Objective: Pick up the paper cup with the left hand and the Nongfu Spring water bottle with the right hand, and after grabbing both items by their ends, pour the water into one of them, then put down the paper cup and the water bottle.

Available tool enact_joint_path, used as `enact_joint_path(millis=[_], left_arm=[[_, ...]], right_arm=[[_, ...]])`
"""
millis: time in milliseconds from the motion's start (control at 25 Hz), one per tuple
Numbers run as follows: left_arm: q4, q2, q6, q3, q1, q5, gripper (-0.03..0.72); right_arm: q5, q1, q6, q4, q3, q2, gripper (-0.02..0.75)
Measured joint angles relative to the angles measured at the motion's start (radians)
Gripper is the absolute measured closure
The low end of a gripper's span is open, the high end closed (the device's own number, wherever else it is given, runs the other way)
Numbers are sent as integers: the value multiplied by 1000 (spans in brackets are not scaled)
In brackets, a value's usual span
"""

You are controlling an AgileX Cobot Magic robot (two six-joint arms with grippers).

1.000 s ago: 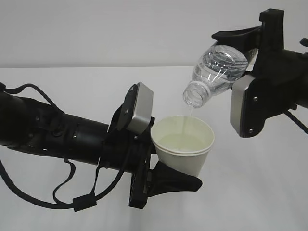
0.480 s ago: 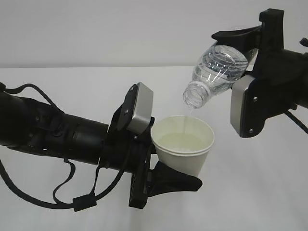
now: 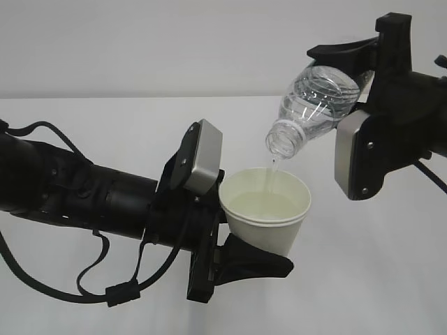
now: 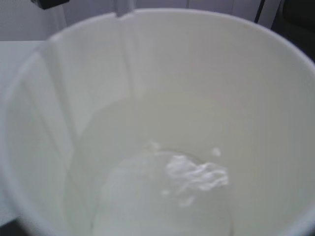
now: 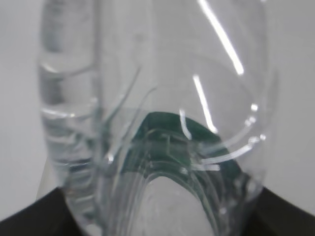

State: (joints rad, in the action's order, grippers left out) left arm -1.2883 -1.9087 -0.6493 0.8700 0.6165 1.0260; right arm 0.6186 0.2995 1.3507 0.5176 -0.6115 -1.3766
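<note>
White tabletop (image 3: 84,112) and a pale grey wall fill the background, and we see both items held up above it. Our left hand (image 3: 241,244) clamps the paper cup (image 3: 265,209) low on its side wall, keeping it upright. Our right hand (image 3: 363,77) grips the Nongfu Spring water bottle (image 3: 314,105) by its base end, tilted neck-down just above the cup's rim, with a thin stream of water running into it.

We judge the cup light and soft-walled: a hard squeeze would buckle it, and it grows heavier as it fills, so a hold near the bottom suits it. In the left wrist view, water already covers the cup's floor.

The bottle looks thin, ribbed and probably slippery when wet, so the stiffer base is the sensible place to pinch.

From the right wrist view only a dark green patch of label shows through the plastic, and no lettering is readable.
</note>
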Motion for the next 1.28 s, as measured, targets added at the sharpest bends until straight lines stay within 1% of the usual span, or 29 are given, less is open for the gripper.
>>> enact_joint_path(millis=[840, 1280], left_arm=[[0, 0, 0, 0, 0, 0, 247], [11, 0, 0, 0, 0, -1, 247]], right_arm=[[0, 0, 3, -9, 0, 0, 270], [0, 0, -72, -14, 0, 0, 270]])
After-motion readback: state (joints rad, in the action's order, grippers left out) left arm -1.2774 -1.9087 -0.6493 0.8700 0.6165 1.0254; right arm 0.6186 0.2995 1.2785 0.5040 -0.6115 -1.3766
